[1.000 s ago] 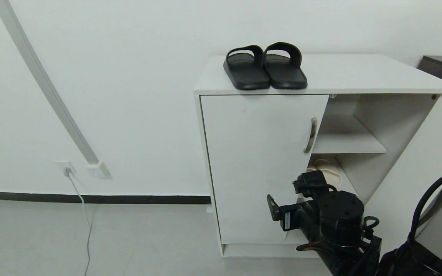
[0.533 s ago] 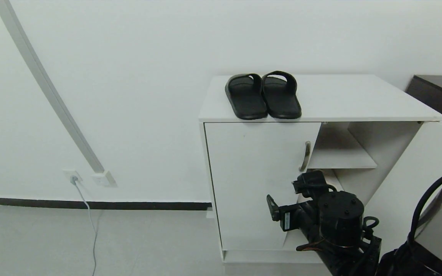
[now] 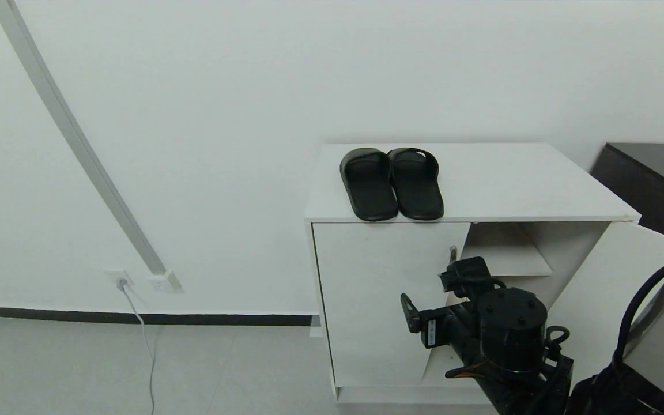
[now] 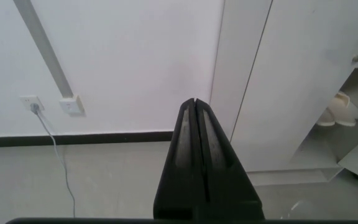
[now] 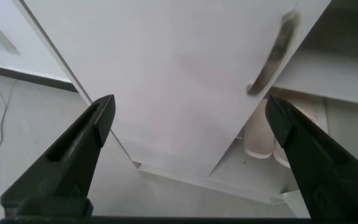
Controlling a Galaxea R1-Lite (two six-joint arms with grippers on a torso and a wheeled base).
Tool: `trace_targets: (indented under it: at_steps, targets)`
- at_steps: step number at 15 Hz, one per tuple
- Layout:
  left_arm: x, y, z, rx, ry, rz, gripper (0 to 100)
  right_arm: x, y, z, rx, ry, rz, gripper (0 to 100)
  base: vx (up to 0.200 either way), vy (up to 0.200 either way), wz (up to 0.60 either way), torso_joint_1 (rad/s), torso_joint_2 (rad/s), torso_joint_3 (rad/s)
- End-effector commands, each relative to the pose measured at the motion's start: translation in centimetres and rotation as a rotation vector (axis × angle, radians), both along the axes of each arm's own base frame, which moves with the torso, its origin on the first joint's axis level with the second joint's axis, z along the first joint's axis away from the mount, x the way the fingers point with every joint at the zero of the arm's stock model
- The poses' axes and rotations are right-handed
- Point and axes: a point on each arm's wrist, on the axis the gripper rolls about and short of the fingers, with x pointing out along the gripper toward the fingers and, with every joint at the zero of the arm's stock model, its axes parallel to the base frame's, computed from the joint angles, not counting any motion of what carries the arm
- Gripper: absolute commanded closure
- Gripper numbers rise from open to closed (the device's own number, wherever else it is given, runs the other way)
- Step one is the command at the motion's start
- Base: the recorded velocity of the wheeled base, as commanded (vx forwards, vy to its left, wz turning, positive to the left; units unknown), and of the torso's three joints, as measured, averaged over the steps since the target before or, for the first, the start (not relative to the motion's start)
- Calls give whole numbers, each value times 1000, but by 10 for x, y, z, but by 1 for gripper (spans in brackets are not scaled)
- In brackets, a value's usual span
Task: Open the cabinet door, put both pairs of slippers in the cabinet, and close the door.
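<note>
The right fingers [image 5: 73, 162] are spread, the left fingers [image 4: 188, 149] clenched empty; the black slippers [image 3: 391, 185] look light and rubbery, best pinched by adjoining straps.

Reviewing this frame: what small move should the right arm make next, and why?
Probably raise the open right gripper, now low before the closed left door, toward the black slippers on the cabinet top. The right door stands open and the white slippers already lie inside, so the black pair seems all that is left to load.
</note>
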Motion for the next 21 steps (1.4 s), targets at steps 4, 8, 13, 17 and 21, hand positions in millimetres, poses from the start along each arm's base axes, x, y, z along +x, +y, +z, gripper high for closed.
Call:
trace_targets:
  at_steps: [4,8,13,17,21]
  targets:
    - [0,0,0,0,1,0,100,0,0,-1,-3,3,2,0,0,0,0,244,-570,-328]
    - [0,0,0,0,1,0,100,-1,0,-1,-4,4,2,0,0,0,0,255,-582,-323]
    - [0,0,0,2,1,0,100,0,0,-1,-2,4,5,0,0,0,0,190,-407,-227]
    - [0,0,0,2,1,0,100,0,-2,0,-6,-22,7,0,0,0,0,73,-152,-80]
    - [0,0,0,7,1,-1,100,14,7,13,-4,-44,-4,0,0,0,0,0,0,0]
